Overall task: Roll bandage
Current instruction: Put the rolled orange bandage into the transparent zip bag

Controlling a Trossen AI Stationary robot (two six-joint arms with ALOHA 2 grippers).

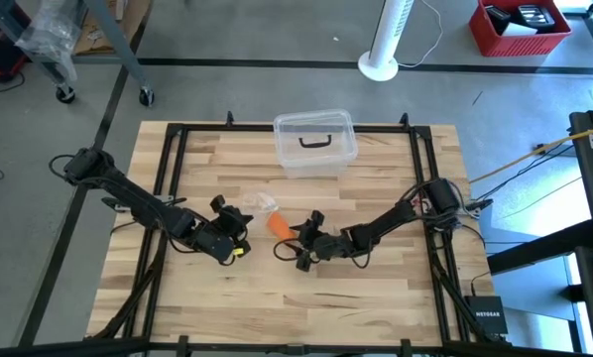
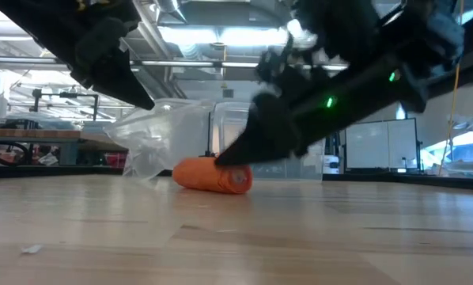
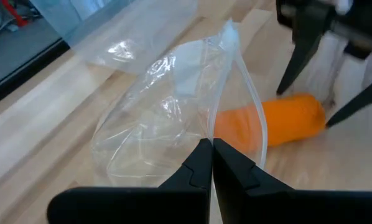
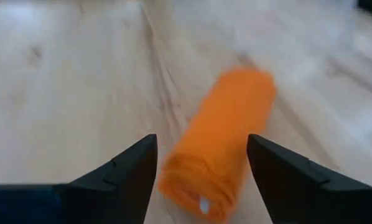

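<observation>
While the left claw [image 3: 211, 163] rests shut, the right claw [image 4: 201, 165] straddles the bandage [image 4: 222, 137].

The high view looks straight down on the whole table [image 1: 376, 297]. The low view looks level across it. Both wrist views, close above their own fingers, share the bandage [image 4: 220, 140].

left end effector [image 3: 211, 163] closed, right end effector [image 4: 201, 163] spread wide

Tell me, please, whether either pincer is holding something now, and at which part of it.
Only the clear wrapper is held. The right pincer stands open astride the rolled orange bandage, not clamped on it. The left pincer is shut on the edge of the clear wrapper.
</observation>
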